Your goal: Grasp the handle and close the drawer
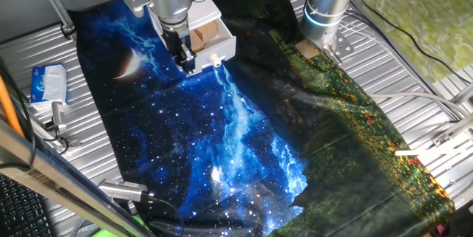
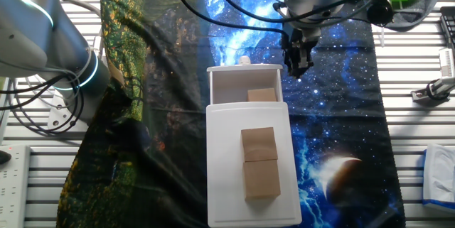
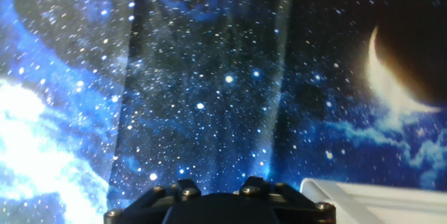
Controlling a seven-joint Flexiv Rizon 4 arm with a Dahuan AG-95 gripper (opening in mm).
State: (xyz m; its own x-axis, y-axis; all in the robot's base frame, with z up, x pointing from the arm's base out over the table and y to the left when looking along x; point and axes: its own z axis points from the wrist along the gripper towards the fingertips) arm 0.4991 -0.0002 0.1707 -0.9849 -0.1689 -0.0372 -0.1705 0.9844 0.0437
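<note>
The white drawer (image 2: pixel 245 86) stands pulled out of the white mini cabinet (image 2: pixel 220 185), showing tan inner walls (image 1: pixel 209 36). Its small round handle (image 2: pixel 244 61) (image 1: pixel 216 60) sticks out from the middle of the flat front. My gripper (image 2: pixel 297 61) (image 1: pixel 185 58) hangs just off the drawer's front corner, beside the handle and apart from it, well above the cloth. It holds nothing. In the hand view only the two finger stubs (image 3: pixel 185 185) show, apart, with a white drawer edge (image 3: pixel 363 196) at the lower right.
Two tan blocks lie on the cabinet top and another (image 2: pixel 261 94) sits inside the drawer. A starry blue cloth (image 1: pixel 207 134) covers the table. A second arm's base (image 1: pixel 325 8) stands behind. A tissue pack (image 1: pixel 48 82) and cables lie at the edges.
</note>
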